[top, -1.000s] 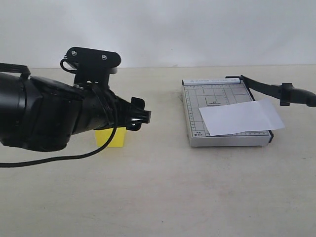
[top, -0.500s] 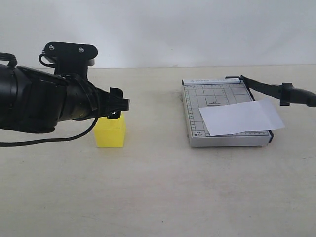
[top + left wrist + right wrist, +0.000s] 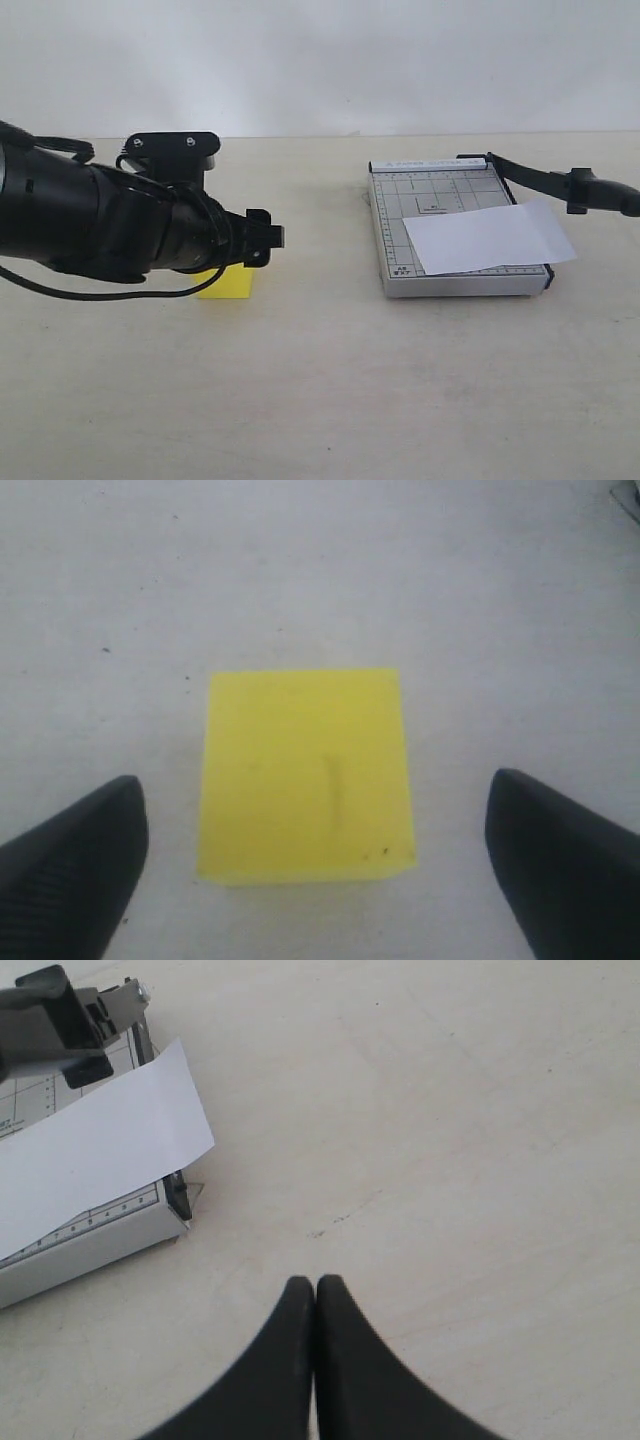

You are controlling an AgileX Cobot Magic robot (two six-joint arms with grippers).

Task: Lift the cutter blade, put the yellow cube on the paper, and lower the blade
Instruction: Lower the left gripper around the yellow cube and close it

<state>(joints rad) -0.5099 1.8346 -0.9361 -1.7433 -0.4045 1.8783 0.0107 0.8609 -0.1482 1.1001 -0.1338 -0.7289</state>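
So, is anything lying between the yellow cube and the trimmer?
No. In the exterior view, only bare table lies between the yellow cube and the trimmer; nothing sits on that stretch.

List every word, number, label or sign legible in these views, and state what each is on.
Nothing reads clearly.
Trimmer base, strip along the hinge-end edge: a line of small print, too small to read.
Trimmer base, corner nearest the exterior camera: small marks, blurred.
Trimmer base, scale under the paper's edge: ticks only, numbers illegible.
Yellow cube: no text, only a faint dark streak.
Paper: blank.
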